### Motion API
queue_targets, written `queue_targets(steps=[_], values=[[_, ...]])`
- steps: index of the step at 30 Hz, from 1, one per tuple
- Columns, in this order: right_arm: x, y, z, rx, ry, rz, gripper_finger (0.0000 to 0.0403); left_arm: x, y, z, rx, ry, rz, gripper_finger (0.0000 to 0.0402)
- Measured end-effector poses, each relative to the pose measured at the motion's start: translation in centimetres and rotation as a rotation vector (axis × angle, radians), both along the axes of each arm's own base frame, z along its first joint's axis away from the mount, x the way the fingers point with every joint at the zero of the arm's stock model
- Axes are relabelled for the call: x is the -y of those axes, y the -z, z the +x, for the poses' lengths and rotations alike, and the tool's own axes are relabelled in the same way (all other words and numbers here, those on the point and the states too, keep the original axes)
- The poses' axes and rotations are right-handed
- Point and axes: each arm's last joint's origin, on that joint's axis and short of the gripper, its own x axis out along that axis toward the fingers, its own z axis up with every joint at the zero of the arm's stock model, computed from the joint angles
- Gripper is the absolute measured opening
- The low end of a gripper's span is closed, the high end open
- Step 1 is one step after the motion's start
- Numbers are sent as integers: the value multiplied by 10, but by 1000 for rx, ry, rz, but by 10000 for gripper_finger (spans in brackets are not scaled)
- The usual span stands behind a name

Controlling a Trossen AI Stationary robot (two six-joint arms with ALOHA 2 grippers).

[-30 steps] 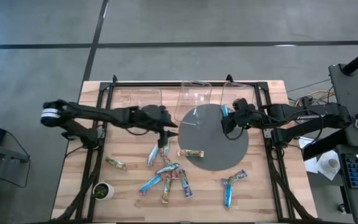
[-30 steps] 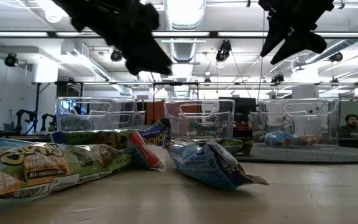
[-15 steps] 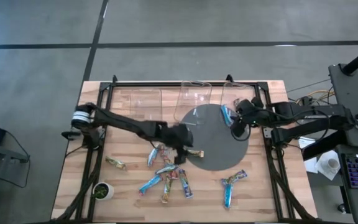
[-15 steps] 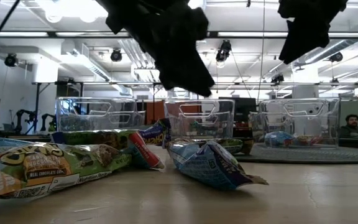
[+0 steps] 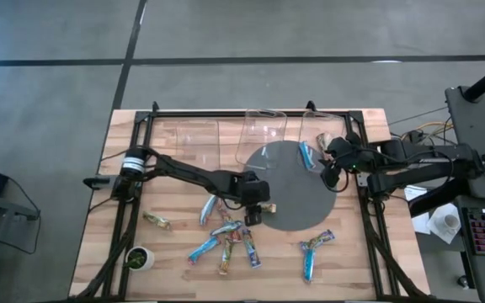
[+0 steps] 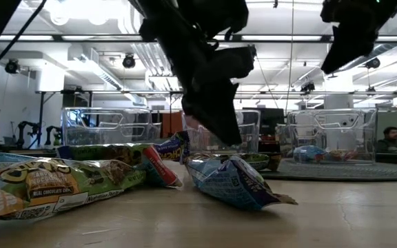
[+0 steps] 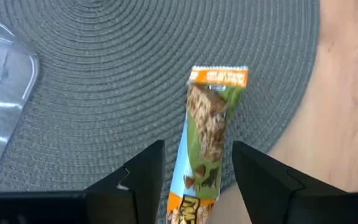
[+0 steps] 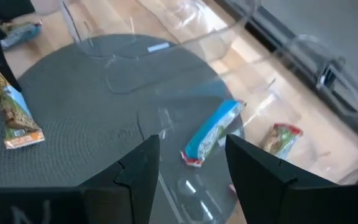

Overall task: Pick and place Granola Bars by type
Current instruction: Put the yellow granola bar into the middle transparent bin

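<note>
A green-and-orange granola bar (image 7: 209, 127) lies half on the round grey mat (image 5: 297, 202) and half on the wood. My left gripper (image 7: 197, 186) is open just above it, one finger on each side of its near end; whether they touch it, I cannot tell. My right gripper (image 8: 191, 180) is open with nothing in it over the mat's far right part (image 5: 327, 175). Ahead of it, a blue bar (image 8: 213, 132) lies in a clear bin, and a green-red bar (image 8: 281, 140) lies beside it in the same bin. Several more bars (image 5: 226, 240) lie loose on the wood.
Three clear bins (image 5: 263, 135) stand along the far edge, partly on the mat. A small green-and-white cup (image 5: 139, 257) stands at the near left corner. Two bars (image 5: 314, 251) lie near the front right. A black frame runs along both sides of the table.
My left gripper has swung toward the table's right edge and down, tipping more steeply, to the green-and-orange bar at the mat's near left rim. My right gripper has drawn back from the blue bar toward the right edge and rolled about its axis. No bar has moved.
</note>
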Motion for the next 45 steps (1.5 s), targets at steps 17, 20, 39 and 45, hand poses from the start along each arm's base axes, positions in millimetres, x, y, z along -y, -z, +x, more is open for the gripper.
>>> queue_targets(steps=[17,20,39,45], values=[[0,10,-9,47,43,42,173,1,16,-9,-72,-11,7,211],[0,9,-9,56,44,41,173,1,17,-9,-76,-5,10,222],[0,7,-6,104,57,52,173,4,35,-12,-123,38,100,137],[0,7,-6,108,62,56,173,3,10,-12,-119,-2,89,61]])
